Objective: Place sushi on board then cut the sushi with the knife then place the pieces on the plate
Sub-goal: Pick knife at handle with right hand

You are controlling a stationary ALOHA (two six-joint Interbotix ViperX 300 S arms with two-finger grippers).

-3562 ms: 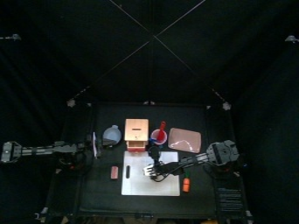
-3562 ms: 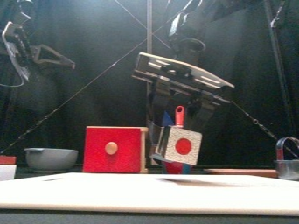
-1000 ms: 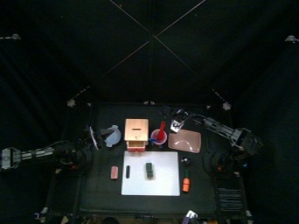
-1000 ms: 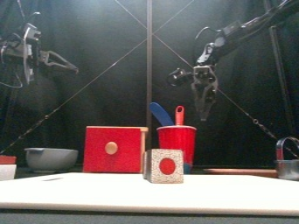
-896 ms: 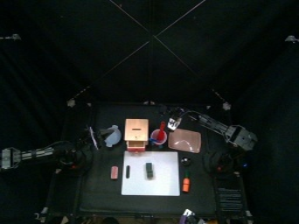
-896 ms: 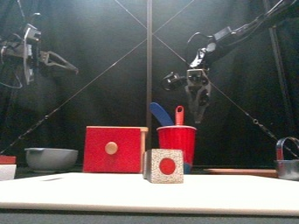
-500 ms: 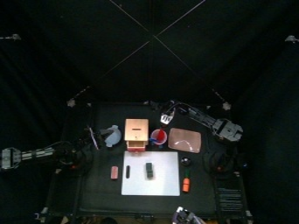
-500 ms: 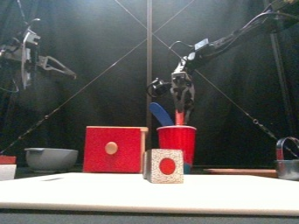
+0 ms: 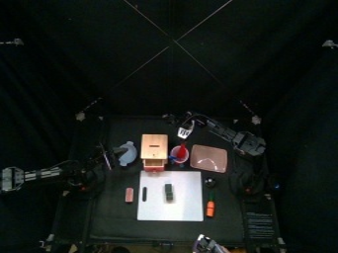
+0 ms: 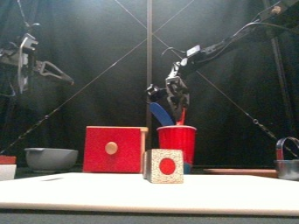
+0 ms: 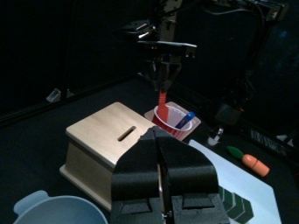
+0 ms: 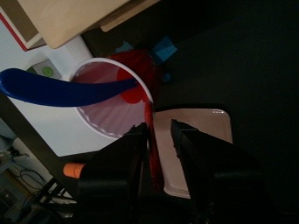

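Nearest, see sushi (image 10: 166,165) set down loose on board (image 10: 70,188), well forward of and below right pincer (image 10: 176,98); lies front-to-back, red-centred end facing front. Next back, left pincer (image 11: 160,144), together and empty, parked well off to the left. Farthest: has let go of sushi within the last few seconds and swung rearward over cup (image 10: 177,140). Now open, by the look, around red knife (image 10: 181,115) directly beneath: upright, handle up. So placing done, cutting next.

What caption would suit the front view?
Right gripper is open around the red knife in the red cup, behind the sushi roll on the white board.
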